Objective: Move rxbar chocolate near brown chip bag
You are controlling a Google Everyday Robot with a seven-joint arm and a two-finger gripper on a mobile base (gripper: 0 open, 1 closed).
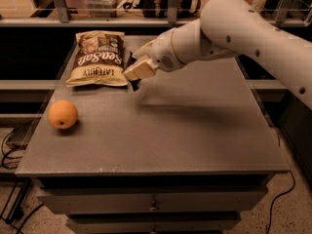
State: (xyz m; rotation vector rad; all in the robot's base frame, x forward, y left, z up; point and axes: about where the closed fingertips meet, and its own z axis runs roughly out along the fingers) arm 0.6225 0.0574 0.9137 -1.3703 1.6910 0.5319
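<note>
The brown chip bag (99,58) lies flat at the back left of the grey table (195,130), with white "Sea Salt" lettering on its dark centre. My gripper (138,72) is just right of the bag's lower right corner, low over the table, and is opening to release the rxbar chocolate (135,85). Only a dark sliver of the bar shows beneath the tan fingers (141,68); the rest is hidden. I cannot tell whether the bar touches the table.
A round orange fruit (63,114) sits on the left of the table, in front of the bag. My white arm (234,28) reaches in from the upper right. A shelf rail (170,19) runs behind the table.
</note>
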